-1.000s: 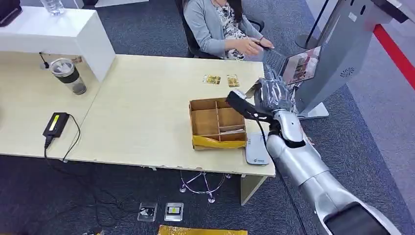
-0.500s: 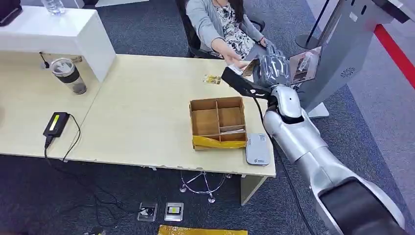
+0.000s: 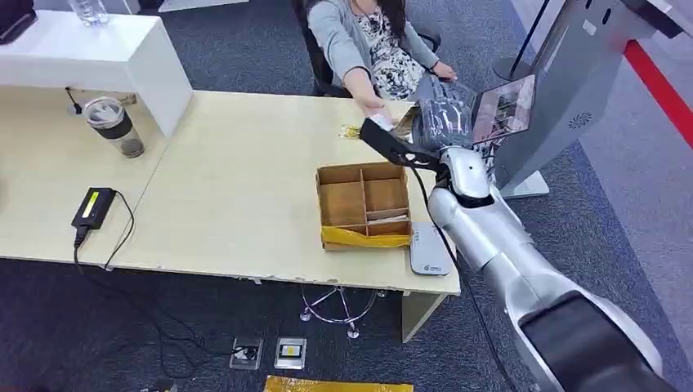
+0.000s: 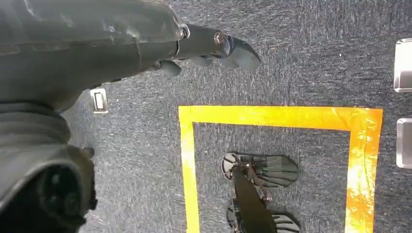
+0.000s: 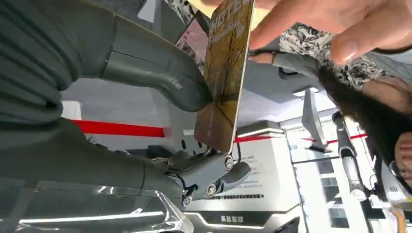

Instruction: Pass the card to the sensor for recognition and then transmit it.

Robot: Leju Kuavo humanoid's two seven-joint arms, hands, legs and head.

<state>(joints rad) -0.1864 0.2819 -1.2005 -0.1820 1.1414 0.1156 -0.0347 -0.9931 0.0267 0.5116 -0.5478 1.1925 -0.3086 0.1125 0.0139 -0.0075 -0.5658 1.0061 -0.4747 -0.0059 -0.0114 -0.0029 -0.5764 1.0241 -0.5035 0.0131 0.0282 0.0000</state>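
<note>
Above the counter [image 3: 245, 180], the right hand [image 3: 445, 122] pinches a card [image 5: 224, 77] between thumb and fingers [image 5: 214, 177]. A person's hand [image 5: 330, 24] touches the card's far end. Hanging over carpet, the left hand [image 4: 121, 39] holds nothing, fingers loosely extended.

— What does the right arm [image 3: 498, 245] look like?
— Silver shells, black elbow joint, a black cable along it.
— And the right hand [image 3: 445, 122]?
— Grey, under clear plastic wrap; ribbed cover, thick thumb [image 5: 155, 68], screws on the fingers [image 5: 214, 172].

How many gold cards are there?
2. One gold picture card is pinched in the robot's right hand, with a person's hand at it. Another lies on the pale wooden table. The arm may hide more.
</note>
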